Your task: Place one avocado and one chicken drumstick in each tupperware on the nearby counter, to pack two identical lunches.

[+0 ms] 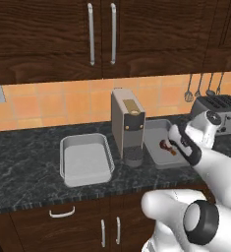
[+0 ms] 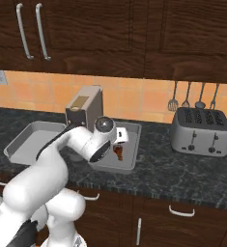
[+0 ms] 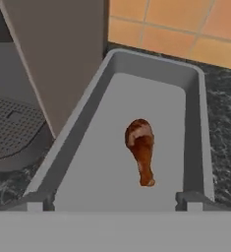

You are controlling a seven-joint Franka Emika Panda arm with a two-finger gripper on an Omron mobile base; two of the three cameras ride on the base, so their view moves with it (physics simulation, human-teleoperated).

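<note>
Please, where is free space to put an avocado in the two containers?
The left tupperware is bare throughout. In the right tupperware, floor is free all around the chicken drumstick. Between them, the coffee machine crowds the counter.

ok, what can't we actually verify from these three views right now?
- Right tupperware, left base view: the gripper and forearm cover its right part; the drumstick is partly hidden.
- Same tupperware, right base view: the hand hides its left half.
- Left tupperware, right base view: the arm covers its near right corner.
- Gripper fingers, base views: too small to judge the gap.
- Utensils on the wall: too small to identify.
</note>
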